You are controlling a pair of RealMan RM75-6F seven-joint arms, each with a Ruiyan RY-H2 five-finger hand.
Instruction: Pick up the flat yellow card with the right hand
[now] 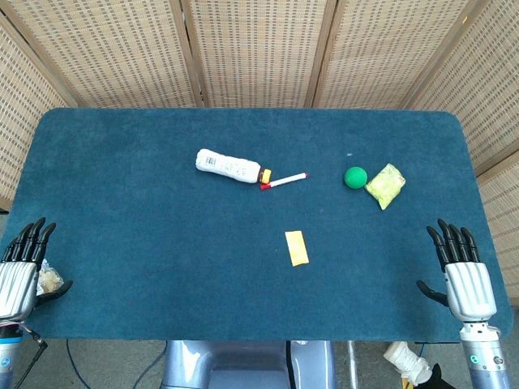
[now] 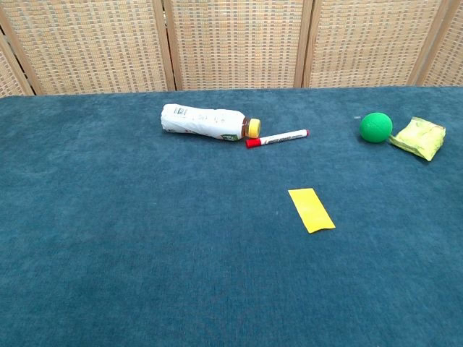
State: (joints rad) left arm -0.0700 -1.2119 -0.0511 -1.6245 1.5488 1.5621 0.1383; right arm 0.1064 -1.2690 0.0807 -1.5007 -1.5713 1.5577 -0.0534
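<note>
Woven wicker screens (image 1: pixel 259 49) at back, blue felt table (image 1: pixel 122 267) filling both views. Going left to right.

Left hand (image 1: pixel 20 271) parked at the near left table edge, fingers straight and spread, holding nothing. Something pale and crumpled (image 1: pixel 50 280) sits just beside it; can't tell what it is. This hand shows in the head view only.

White bottle (image 2: pixel 201 121) lying on its side past mid-table, yellow cap pointing right. Marker (image 2: pixel 277 138) with a red cap lies just beside the cap end, nearly touching it, angled slightly. Both look like distractors, well apart from the target.

Yellow card (image 2: pixel 311 210) lies flat on the felt, near centre and a bit toward the robot, long axis running roughly away from the robot. Nothing touches it and nothing crowds it, so approach is free from any side. It looks thin and flush with the cloth, so I judge an edge pinch or a slide will be needed to lift it.

Green ball (image 2: pixel 375 126) and yellow-green packet (image 2: pixel 418 136) sit just beside each other at far right, more distractors.

Right hand (image 1: pixel 464 271) at the near right edge, fingers extended and apart, empty, well apart from the card. Looks like a rest pose; reach not yet begun. Hand must travel left and forward.
</note>
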